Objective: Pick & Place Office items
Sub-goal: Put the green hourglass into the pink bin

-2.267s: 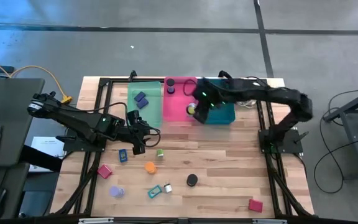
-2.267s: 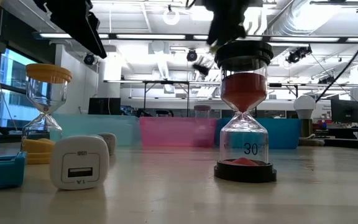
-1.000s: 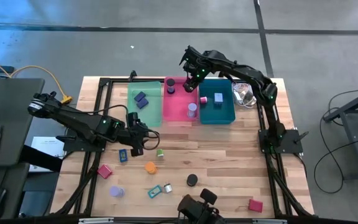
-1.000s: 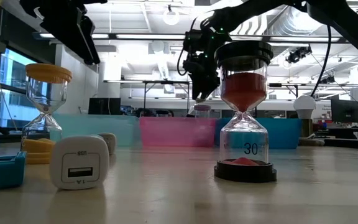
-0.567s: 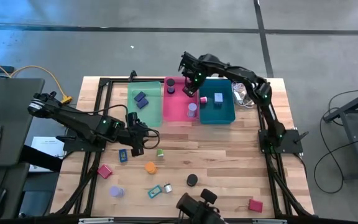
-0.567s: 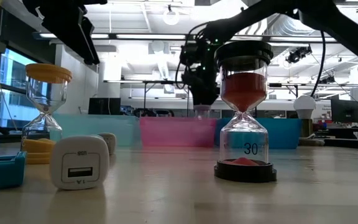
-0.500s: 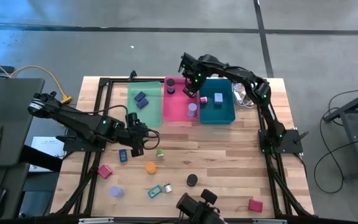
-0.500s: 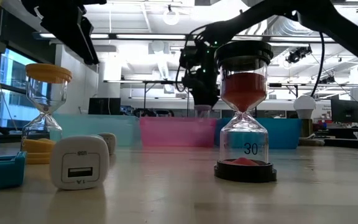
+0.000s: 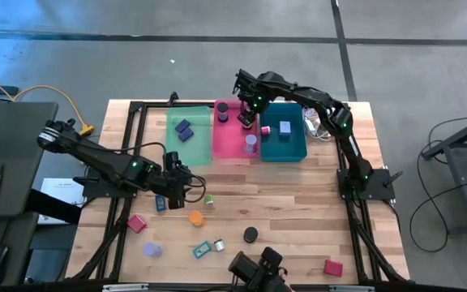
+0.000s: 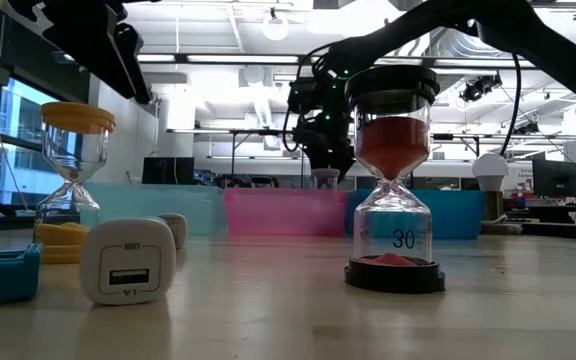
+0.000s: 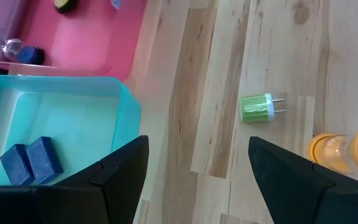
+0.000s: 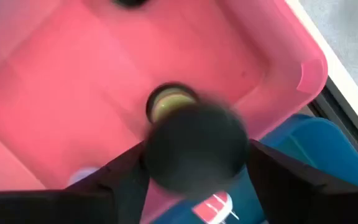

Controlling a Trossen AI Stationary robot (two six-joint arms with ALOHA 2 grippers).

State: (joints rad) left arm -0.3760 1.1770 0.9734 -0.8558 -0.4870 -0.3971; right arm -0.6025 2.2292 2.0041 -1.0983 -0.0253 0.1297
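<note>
My right gripper (image 9: 248, 118) hangs over the far right corner of the pink tray (image 9: 232, 143), opening around a small item with a round black top (image 12: 194, 149) and a yellow-green part beyond it. My left gripper (image 9: 185, 193) stands open above the bare table, just in front of the green tray (image 9: 201, 146), with nothing between its fingers (image 11: 197, 149). A green plug (image 11: 257, 107) and an orange-capped hourglass (image 11: 340, 146) lie on the wood near it. Two blue blocks (image 11: 30, 162) rest in the green tray. My right gripper is opening to let go of the item's round black top (image 12: 160, 155), which is between the two fingers. The fingers come from above, pointing down. The item hangs over the pink tray's floor (image 12: 55, 81); I cannot tell whether its lower end touches it.
A teal tray (image 9: 298, 150) holding a pale lilac-blue block stands right of the pink one, with a clear plastic lump (image 9: 319, 122) beside it. Several small items lie scattered on the near half of the table, among them a black disc (image 9: 250, 234) and a red block (image 9: 333, 267).
My right gripper has sunk toward the pink tray with the black-topped item between its fingers, and has moved to the tray's far right corner.
</note>
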